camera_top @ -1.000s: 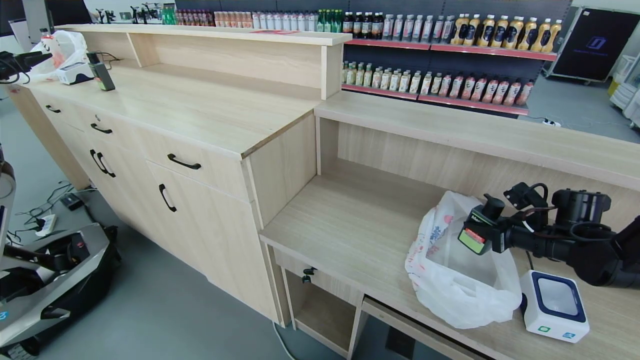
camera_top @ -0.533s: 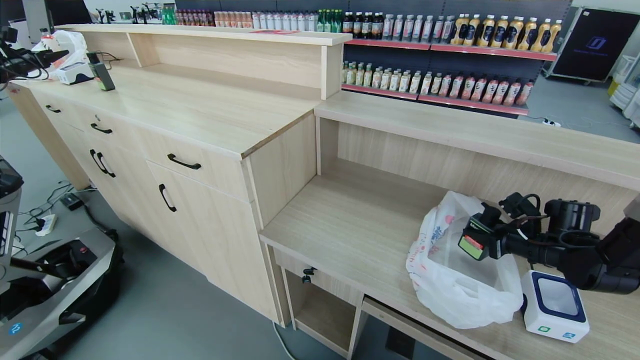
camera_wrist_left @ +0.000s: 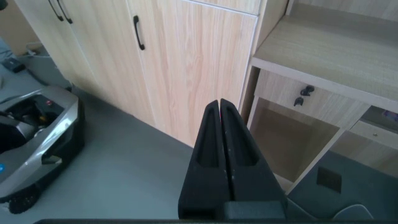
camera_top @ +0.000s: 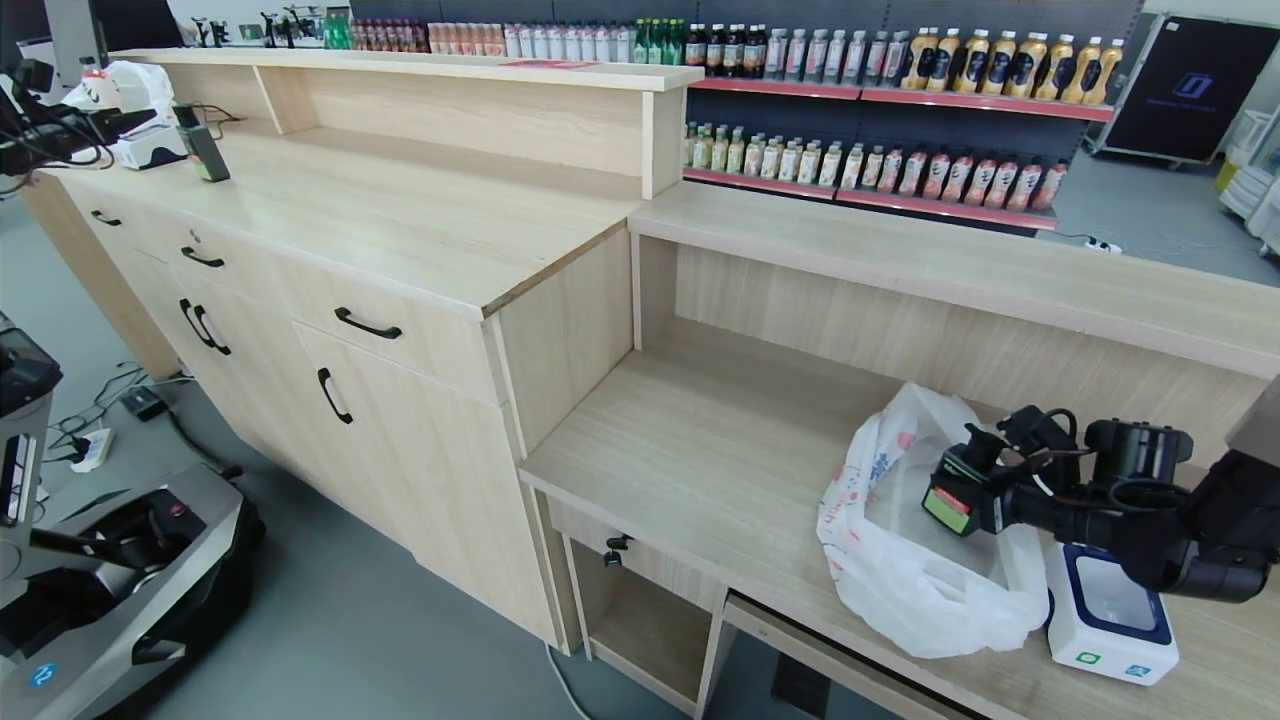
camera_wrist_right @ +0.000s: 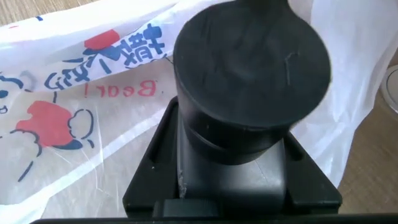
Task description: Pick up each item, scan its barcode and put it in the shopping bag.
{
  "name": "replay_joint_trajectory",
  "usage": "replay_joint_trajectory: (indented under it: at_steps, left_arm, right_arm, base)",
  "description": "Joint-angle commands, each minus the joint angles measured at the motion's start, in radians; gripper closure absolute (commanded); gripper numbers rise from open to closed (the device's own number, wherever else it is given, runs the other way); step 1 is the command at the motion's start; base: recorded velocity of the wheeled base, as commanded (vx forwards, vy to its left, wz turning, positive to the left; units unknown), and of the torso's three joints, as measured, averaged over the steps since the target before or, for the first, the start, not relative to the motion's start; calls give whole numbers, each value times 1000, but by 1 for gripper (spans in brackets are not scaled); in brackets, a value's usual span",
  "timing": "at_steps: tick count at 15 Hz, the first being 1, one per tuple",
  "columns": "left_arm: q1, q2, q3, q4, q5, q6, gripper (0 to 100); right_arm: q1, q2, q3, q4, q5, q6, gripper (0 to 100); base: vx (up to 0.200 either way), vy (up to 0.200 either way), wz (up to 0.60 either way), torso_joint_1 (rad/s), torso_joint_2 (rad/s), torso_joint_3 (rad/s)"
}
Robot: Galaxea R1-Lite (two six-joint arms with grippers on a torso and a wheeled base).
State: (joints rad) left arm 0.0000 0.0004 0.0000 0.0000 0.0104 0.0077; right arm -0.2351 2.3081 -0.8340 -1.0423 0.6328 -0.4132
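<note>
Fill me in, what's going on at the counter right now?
The right gripper holds a black-capped bottle at the open mouth of the shopping bag, jaws starting to open. The bag sits on the low counter with the scanner beside it. The left gripper is shut and empty, off above the floor by the cabinet.

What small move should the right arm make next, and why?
Probably open the right gripper the rest of the way. It holds the black-capped item in the open mouth of the shopping bag, seemingly inside the rim rather than above.
</note>
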Motion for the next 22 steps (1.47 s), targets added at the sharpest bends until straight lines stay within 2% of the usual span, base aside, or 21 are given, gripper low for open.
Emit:
replay_joint_trajectory:
  at_steps: [1, 7, 11, 13, 16, 17, 19, 22]
  left_arm:
    - [0, 0, 0, 0, 0, 0, 100]
    - [0, 0, 0, 0, 0, 0, 100]
    - [0, 0, 0, 0, 0, 0, 100]
    - [0, 0, 0, 0, 0, 0, 100]
    - [0, 0, 0, 0, 0, 0, 100]
    - [0, 0, 0, 0, 0, 0, 100]
    - [0, 0, 0, 0, 0, 0, 100]
    - [0, 0, 0, 0, 0, 0, 100]
  right_arm:
    - [-1, 14, 1, -1, 1, -4, 0]
    - [11, -84, 13, 28, 22, 20, 0]
    - [25, -357, 78, 142, 35, 57, 0]
    - [23, -558, 168, 176, 25, 57, 0]
    - [-79, -837, 314, 257, -59, 53, 0]
    - [-170, -987, 417, 326, -120, 48, 0]
    - [-230, -1127, 414, 536, -223, 50, 0]
    - [-303, -1191, 417, 693, -400, 59, 0]
  base:
    - [0, 0, 0, 0, 0, 0]
    - [0, 0, 0, 0, 0, 0]
    - [0, 0, 0, 0, 0, 0]
    - [0, 0, 0, 0, 0, 0]
    - [0, 0, 0, 0, 0, 0]
    - [0, 0, 0, 0, 0, 0]
    - [0, 0, 0, 0, 0, 0]
    - [0, 0, -600, 1, -2, 4]
